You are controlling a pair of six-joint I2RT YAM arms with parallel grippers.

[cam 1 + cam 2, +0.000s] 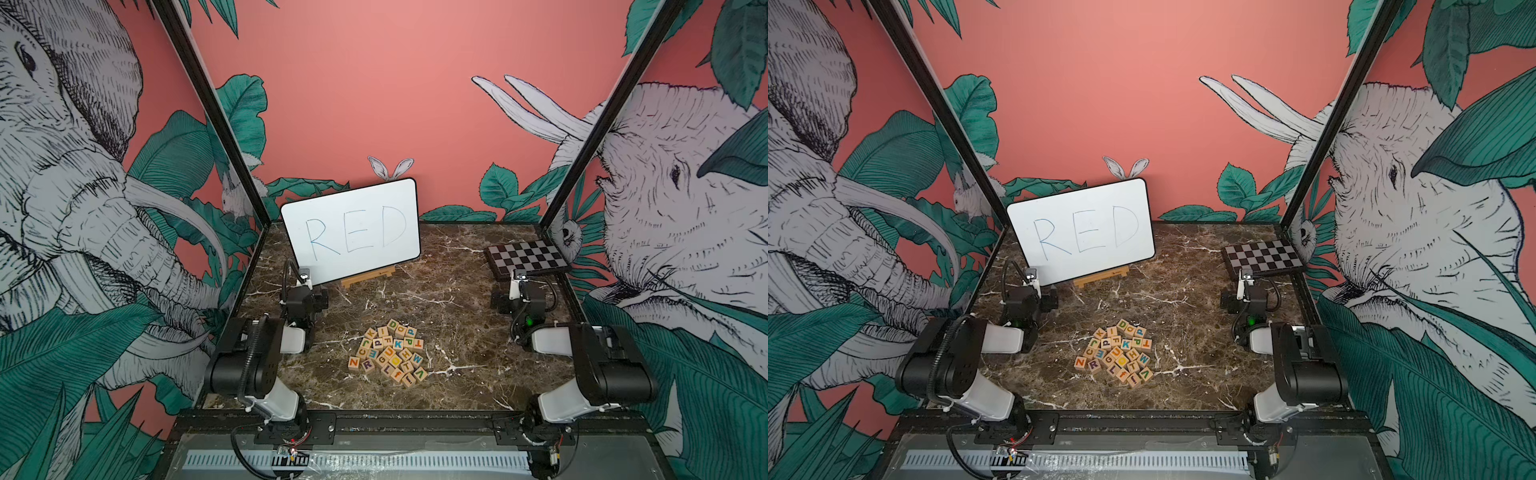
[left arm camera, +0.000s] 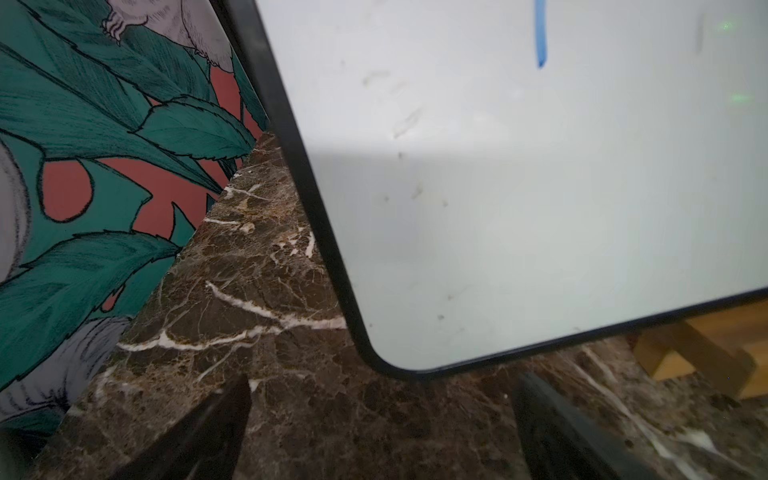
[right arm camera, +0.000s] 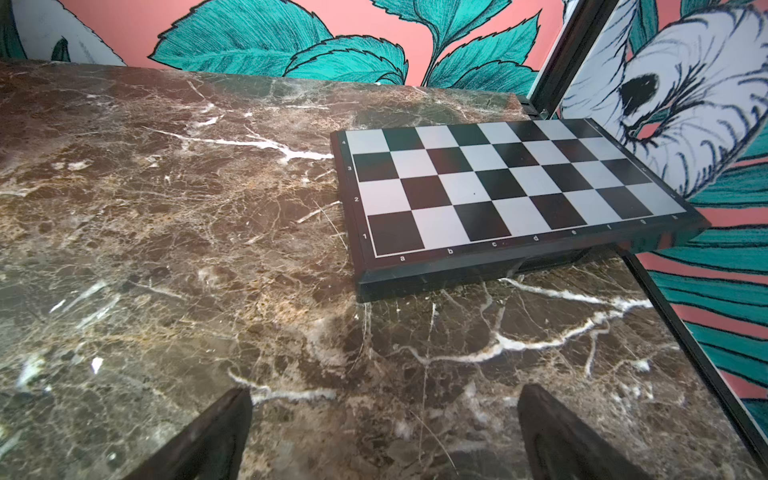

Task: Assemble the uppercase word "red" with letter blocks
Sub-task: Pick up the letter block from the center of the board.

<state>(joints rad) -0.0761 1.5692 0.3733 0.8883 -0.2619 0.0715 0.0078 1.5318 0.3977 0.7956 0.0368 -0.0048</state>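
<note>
The letter blocks lie in one loose heap at the middle front of the marble table. A purple R block sits at the heap's front left and a green D block at its back. A word "red" made of blocks is not in view. Both arms are folded back, left arm and right arm, well apart from the heap. My left gripper is open over bare marble. My right gripper is open too, with nothing between its fingers.
A whiteboard with blue handwritten RED leans on a wooden easel at the back, its lower corner just ahead of the left gripper. A checkered board lies at the back right. Patterned walls close both sides.
</note>
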